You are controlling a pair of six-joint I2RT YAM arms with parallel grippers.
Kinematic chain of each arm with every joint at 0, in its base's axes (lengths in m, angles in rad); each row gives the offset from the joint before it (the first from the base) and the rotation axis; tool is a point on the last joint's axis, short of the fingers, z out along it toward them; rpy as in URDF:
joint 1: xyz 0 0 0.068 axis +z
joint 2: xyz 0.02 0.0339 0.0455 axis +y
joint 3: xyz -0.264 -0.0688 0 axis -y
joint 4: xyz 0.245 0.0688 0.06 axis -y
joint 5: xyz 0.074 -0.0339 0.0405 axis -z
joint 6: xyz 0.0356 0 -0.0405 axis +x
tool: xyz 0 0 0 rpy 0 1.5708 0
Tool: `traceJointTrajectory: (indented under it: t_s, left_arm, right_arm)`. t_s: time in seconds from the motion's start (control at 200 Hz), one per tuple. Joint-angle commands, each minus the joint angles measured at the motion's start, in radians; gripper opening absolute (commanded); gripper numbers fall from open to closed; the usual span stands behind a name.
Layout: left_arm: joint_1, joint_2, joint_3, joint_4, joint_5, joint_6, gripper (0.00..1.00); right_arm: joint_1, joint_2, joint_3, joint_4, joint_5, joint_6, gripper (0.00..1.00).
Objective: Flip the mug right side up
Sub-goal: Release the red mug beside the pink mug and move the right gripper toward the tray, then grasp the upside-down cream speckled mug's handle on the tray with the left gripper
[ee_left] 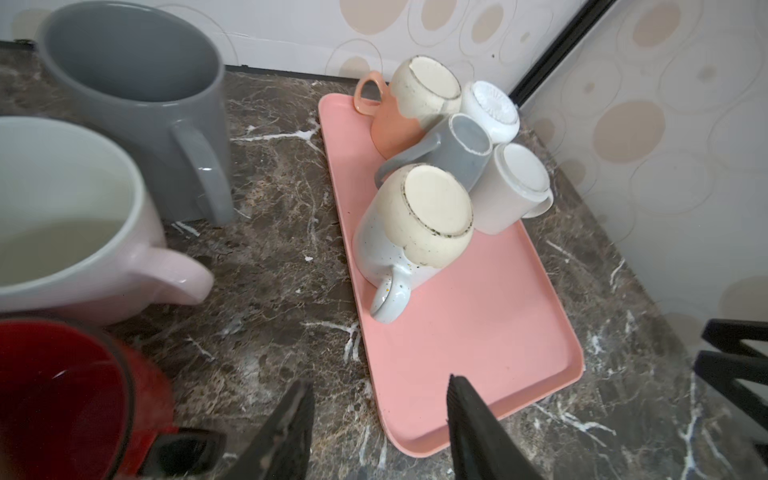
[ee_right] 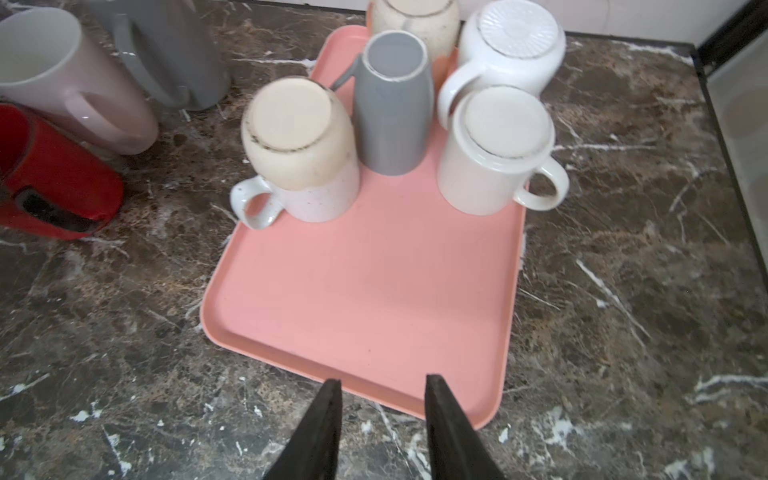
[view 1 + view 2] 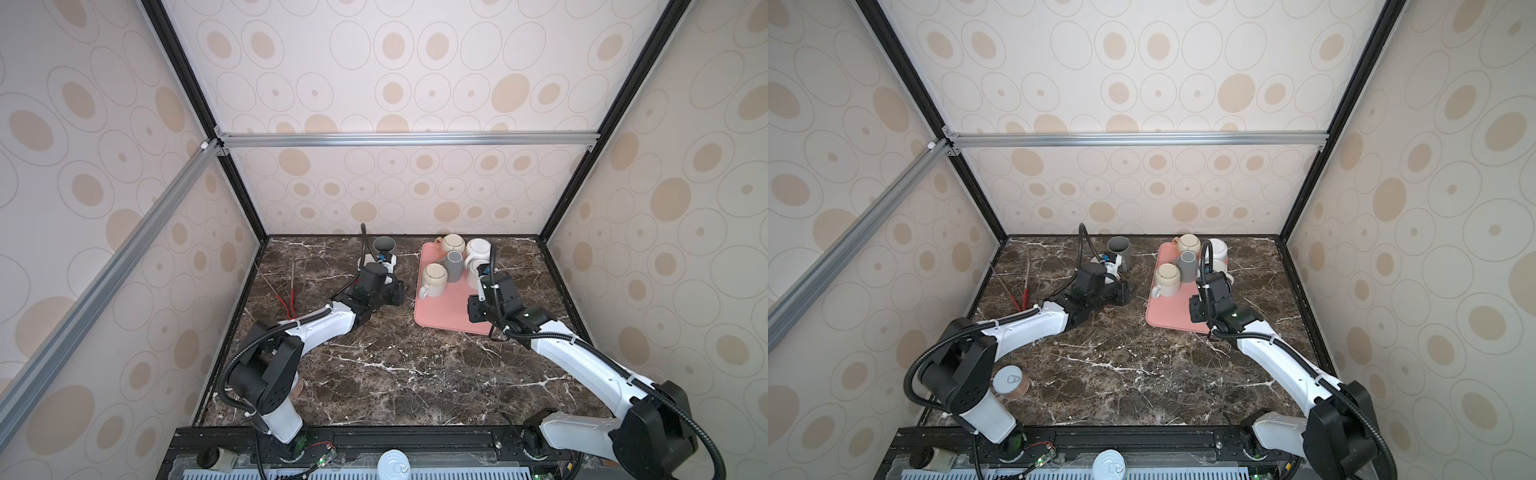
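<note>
Several mugs stand upside down at the far end of the pink tray (image 2: 374, 291). Nearest is a cream-and-speckled mug (image 2: 299, 153) (image 3: 434, 278). Around it are a grey mug (image 2: 392, 104), an off-white mug (image 2: 494, 153), a white ribbed-base mug (image 2: 507, 45) and a peach-and-cream mug (image 1: 399, 108). My right gripper (image 2: 383, 380) hangs open above the tray's near edge and holds nothing. My left gripper (image 1: 379, 382) is open over the tray's near left corner, with only marble and tray between its fingers. Neither touches a mug.
Left of the tray three mugs stand upright on the marble: grey (image 1: 137, 108), pale pink (image 1: 62, 216) and red (image 1: 62, 395), close beside my left gripper. Red-handled sticks (image 3: 291, 291) lie at far left. A tin can (image 3: 1011, 380) sits by the left arm's base. Walls enclose three sides.
</note>
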Motion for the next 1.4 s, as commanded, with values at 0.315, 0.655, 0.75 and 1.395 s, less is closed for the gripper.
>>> traceJointTrajectory:
  t_s: [0.315, 0.655, 0.75, 1.395]
  left_arm:
    - [-0.041, 0.256, 0.294, -0.210, 0.008, 0.242, 0.54]
    - [-0.058, 0.378, 0.419, -0.238, -0.003, 0.246, 0.52]
    - [-0.059, 0.412, 0.456, -0.249, -0.002, 0.246, 0.49]
    - [-0.123, 0.424, 0.450, -0.270, 0.021, 0.237, 0.10]
  right_arm:
    - [-0.089, -0.104, -0.097, -0.046, -0.069, 0.090, 0.38]
    - [-0.102, -0.126, -0.091, -0.065, -0.069, 0.078, 0.38]
    - [-0.105, -0.149, -0.102, -0.070, -0.058, 0.074, 0.38]
    - [-0.113, -0.290, -0.148, -0.103, -0.042, 0.098, 0.39]
